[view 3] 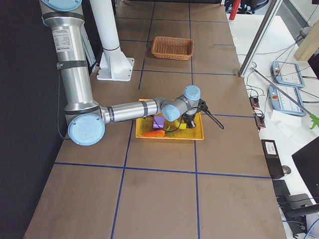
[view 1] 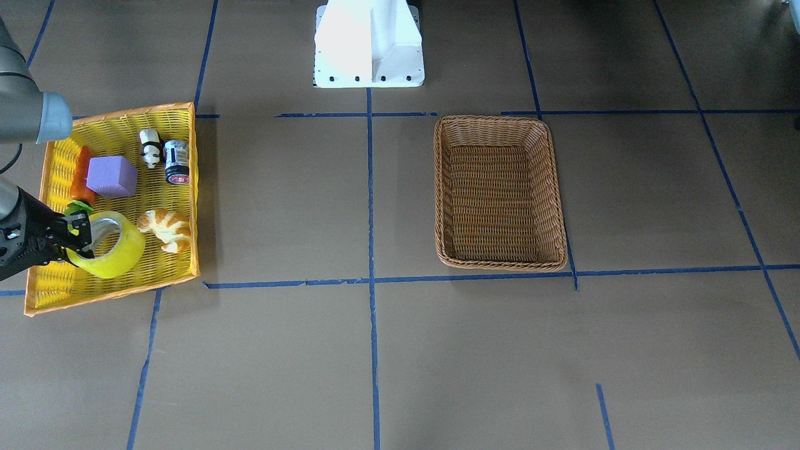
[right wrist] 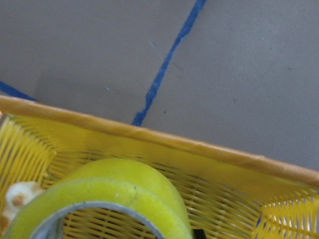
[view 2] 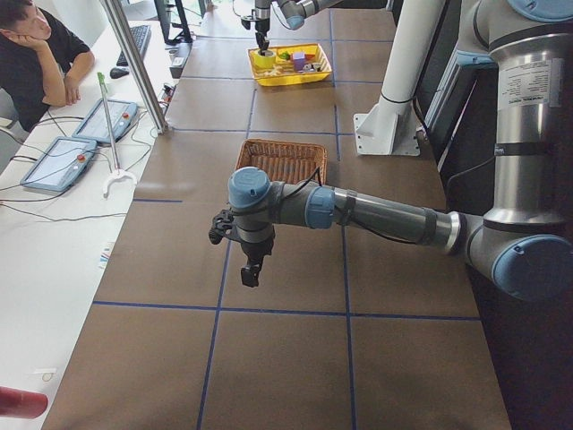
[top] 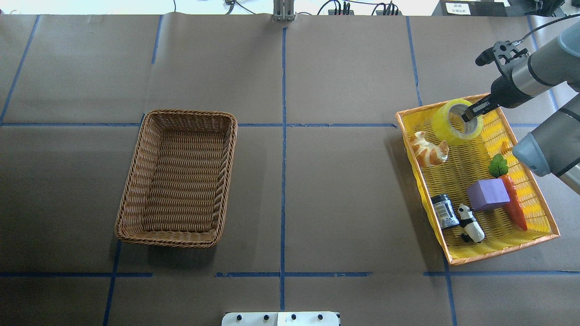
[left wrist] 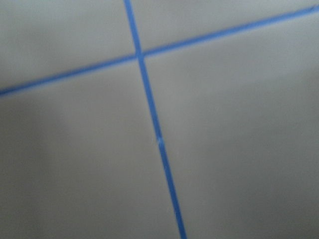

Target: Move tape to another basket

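The yellow-green tape roll [view 1: 119, 250] hangs tilted from my right gripper above the floor of the yellow plastic basket [view 1: 119, 116]. It also shows in the overhead view [top: 446, 118] and fills the bottom of the right wrist view [right wrist: 124, 191]. My right gripper [view 1: 79, 235] is shut on the roll's wall, one finger inside the core and one outside [top: 471, 115]. The brown wicker basket [view 1: 500, 122] sits empty across the table [top: 131, 226]. My left gripper [view 2: 252, 271] hangs over bare table in front of the wicker basket; I cannot tell whether it is open or shut.
The yellow basket holds a croissant [view 1: 165, 229], a purple block [view 1: 111, 177], a carrot [view 1: 81, 178], a panda figure [view 1: 150, 148] and a small can [view 1: 177, 161]. The white robot base [view 1: 369, 44] stands at the table's edge. An operator [view 2: 36, 54] sits beside the table.
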Controlling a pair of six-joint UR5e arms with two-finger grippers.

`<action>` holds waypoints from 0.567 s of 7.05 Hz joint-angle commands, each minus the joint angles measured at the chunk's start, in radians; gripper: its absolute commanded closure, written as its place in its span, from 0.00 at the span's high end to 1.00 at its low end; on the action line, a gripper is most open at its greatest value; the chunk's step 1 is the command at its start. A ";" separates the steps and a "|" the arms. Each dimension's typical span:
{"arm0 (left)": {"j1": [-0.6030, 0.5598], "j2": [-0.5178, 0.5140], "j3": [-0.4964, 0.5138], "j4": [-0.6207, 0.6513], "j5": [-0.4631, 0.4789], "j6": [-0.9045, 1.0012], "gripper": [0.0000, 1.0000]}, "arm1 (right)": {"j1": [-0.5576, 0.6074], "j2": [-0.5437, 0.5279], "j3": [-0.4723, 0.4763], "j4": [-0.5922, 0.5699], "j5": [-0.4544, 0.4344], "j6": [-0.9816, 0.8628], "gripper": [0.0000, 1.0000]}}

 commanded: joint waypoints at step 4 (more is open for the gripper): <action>0.090 -0.050 -0.004 -0.303 -0.162 -0.238 1.00 | -0.011 0.155 0.039 0.059 0.097 0.319 0.00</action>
